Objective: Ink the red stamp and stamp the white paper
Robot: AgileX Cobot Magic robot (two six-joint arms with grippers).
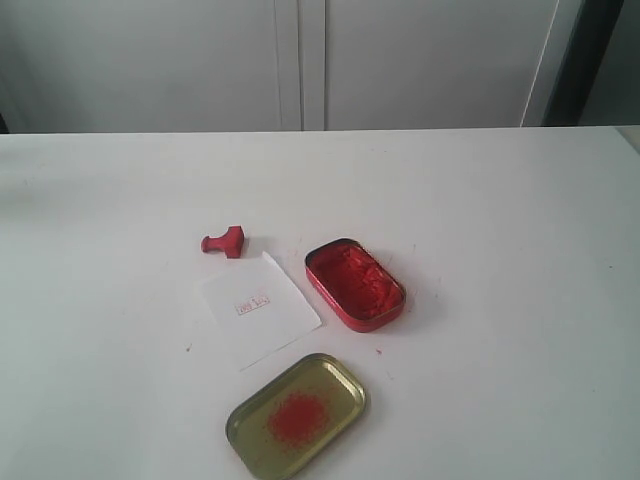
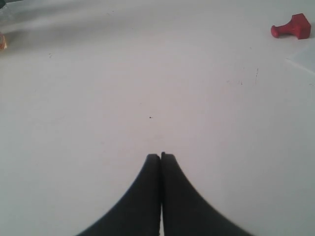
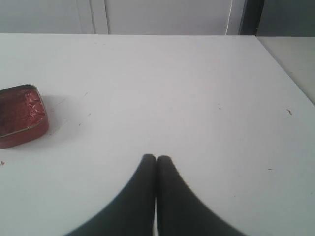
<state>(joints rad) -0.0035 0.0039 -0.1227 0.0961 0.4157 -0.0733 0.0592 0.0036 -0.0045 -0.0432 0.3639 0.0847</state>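
Note:
The tiny red stamp [image 1: 224, 242] lies on its side on the white table, just beyond the far corner of the white paper [image 1: 260, 309]. A small red rectangular print [image 1: 252, 301] marks the middle of the paper. In the left wrist view the red stamp [image 2: 292, 28] shows far off beside a corner of the white paper [image 2: 304, 62]. My left gripper [image 2: 161, 156] is shut and empty over bare table. My right gripper [image 3: 156, 158] is also shut and empty, well away from the ink tin. Neither arm appears in the exterior view.
The open red ink tin [image 1: 354, 283] sits right of the paper; it also shows as the ink tin [image 3: 19, 116] in the right wrist view. The gold lid [image 1: 297, 416] with a red smear lies nearer the front edge. Grey cabinet doors [image 1: 300, 60] stand behind the table.

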